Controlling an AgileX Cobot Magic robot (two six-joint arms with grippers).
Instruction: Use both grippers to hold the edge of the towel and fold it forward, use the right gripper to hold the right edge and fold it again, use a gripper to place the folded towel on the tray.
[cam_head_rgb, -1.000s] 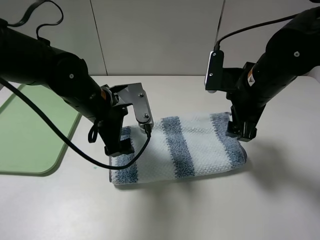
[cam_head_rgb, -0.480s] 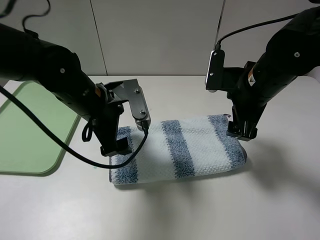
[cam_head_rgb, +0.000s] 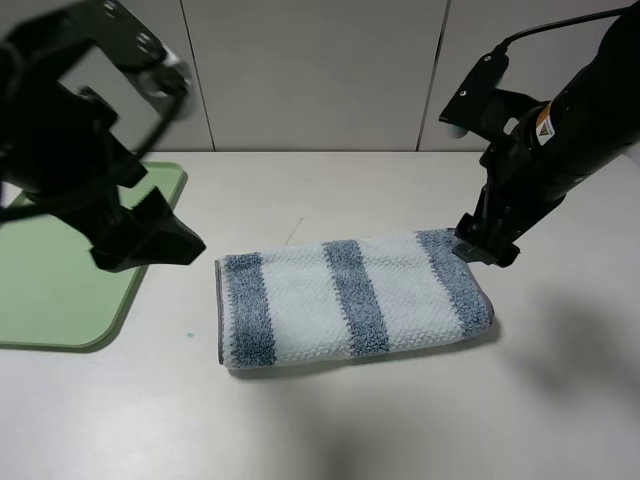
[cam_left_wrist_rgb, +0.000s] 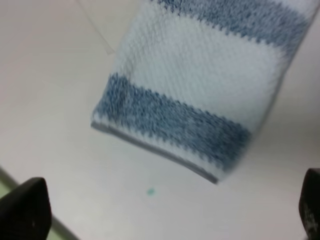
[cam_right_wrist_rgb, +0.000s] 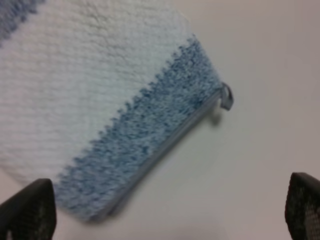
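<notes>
Now, both sets of jaws stand wide and empty. The right gripper (cam_head_rgb: 485, 248) hovers well above the towel (cam_head_rgb: 350, 300) near its far right corner, and the left gripper (cam_head_rgb: 150, 238) hangs high beside the tray (cam_head_rgb: 60, 290) at the desk (cam_head_rgb: 350, 420) left edge. The towel lies doubled mid-desk. First fold looks done; second fold and tray placement remain.

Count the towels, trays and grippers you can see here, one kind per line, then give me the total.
towel: 1
tray: 1
grippers: 2, the left gripper and the right gripper
total: 4
</notes>
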